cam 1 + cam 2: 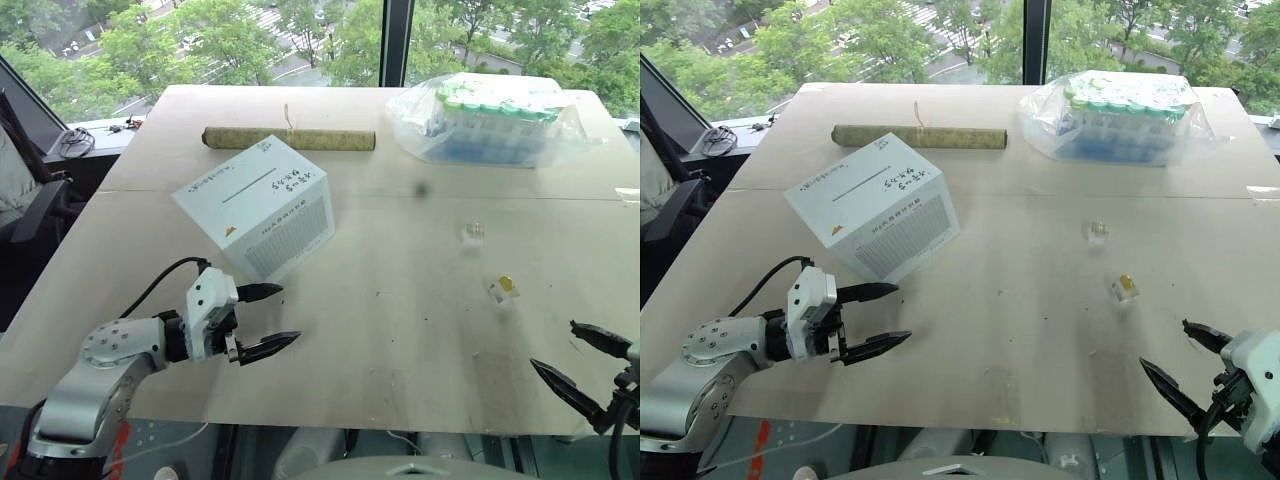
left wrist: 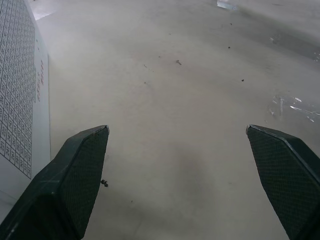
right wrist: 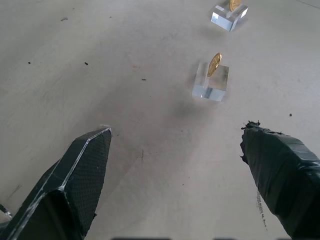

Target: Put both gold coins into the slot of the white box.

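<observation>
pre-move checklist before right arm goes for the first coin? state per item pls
1. Right gripper open, holding nothing: ok.
2. Left gripper open, holding nothing, beside the white box: ok.
3. Nearer gold coin standing on edge in its clear plastic block, in front of the right gripper: ok.
4. Second gold coin on the farther clear block, apart from the first: ok.
5. Slot on the box's upper face, unobstructed: ok.
6. Box sitting flat: ok.
</observation>
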Robot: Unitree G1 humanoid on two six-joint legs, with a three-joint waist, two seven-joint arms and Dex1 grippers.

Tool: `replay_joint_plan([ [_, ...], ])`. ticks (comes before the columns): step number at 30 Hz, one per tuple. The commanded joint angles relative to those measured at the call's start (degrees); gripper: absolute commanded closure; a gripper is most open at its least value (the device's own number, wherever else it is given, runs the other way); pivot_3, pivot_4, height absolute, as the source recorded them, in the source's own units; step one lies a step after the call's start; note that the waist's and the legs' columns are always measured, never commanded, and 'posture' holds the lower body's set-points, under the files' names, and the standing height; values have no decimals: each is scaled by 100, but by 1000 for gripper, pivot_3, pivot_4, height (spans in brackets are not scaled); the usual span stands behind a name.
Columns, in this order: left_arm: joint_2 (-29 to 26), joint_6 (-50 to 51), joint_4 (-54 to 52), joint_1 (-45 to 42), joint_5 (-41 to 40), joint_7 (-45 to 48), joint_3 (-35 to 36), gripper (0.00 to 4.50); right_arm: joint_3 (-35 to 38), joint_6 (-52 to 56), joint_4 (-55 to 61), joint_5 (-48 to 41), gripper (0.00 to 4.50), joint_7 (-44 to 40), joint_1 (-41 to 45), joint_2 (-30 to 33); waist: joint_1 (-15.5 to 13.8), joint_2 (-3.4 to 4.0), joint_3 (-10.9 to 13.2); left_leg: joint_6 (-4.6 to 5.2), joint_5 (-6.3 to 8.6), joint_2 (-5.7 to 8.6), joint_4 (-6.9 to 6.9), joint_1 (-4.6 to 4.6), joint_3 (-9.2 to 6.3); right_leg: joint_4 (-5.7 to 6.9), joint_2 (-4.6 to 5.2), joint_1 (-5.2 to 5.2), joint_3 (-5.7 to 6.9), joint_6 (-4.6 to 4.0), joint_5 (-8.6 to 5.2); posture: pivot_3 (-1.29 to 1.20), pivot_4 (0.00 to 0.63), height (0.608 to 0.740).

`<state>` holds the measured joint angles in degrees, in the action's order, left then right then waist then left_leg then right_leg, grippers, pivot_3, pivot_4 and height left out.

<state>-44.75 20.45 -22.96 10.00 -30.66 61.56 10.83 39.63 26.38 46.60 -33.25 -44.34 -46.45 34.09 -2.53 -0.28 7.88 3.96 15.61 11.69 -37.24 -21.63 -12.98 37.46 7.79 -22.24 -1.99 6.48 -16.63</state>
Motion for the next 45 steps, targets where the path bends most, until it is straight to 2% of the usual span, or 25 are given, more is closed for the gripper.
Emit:
replay_joint_plan([
  [1,-43,13,-194,-203,-295,232,-39,6,116,751,458,-625,0,746,588,326,8,0,3,0,0,0,0,0,0,0,0,0,0,0,0,0,150,740],
  [3,-4,-58,-305,-455,-541,496,-125,6,-54,1586,613,-1469,0,1625,1345,624,45,-5,14,0,0,-2,-2,5,5,1,-3,1,-5,-2,3,0,150,740],
  [5,55,-18,-331,-584,-710,537,-117,6,-170,1952,556,-1876,0,2049,1828,728,25,-5,19,-8,3,-17,-5,0,25,-2,-8,-3,-15,-21,27,0,150,740],
  [8,55,-21,-366,-653,-864,705,-159,0,-371,2419,411,-2158,778,2557,2348,881,-4,-13,23,-1,-1,-33,-3,-2,21,-9,-15,-2,-5,-23,28,0,150,740],
  [10,70,-44,-357,-658,-908,755,-173,0,-587,2641,315,-2145,1789,2766,2590,980,-12,-12,24,0,-2,-33,-1,-9,14,-19,-19,-8,3,-24,28,0,150,740],
  [16,150,126,-655,-834,-1248,633,-182,0,-1125,3174,-324,-1848,1789,3163,3123,1159,35,-15,25,0,0,-32,3,-13,16,-50,-18,-2,9,-23,29,0,150,740],
  [30,280,405,-388,-1495,-1231,406,-498,0,-1667,3135,-952,-1314,1789,2886,3586,1033,39,-14,24,0,-1,-36,-7,-9,17,-38,-21,0,13,-23,31,0,150,740],
  [31,290,401,-379,-1522,-1207,412,-524,0,-1714,3110,-979,-1259,2318,2863,3624,1030,43,-14,24,0,0,-36,-7,-9,17,-38,-21,0,13,-23,31,0,150,740],
  [45,346,354,-458,-1549,-1100,357,-704,0,-1949,3011,-1079,-873,2318,2676,3959,841,43,-14,24,0,0,-36,-8,-10,17,-37,-21,0,12,-23,31,0,150,740],
])
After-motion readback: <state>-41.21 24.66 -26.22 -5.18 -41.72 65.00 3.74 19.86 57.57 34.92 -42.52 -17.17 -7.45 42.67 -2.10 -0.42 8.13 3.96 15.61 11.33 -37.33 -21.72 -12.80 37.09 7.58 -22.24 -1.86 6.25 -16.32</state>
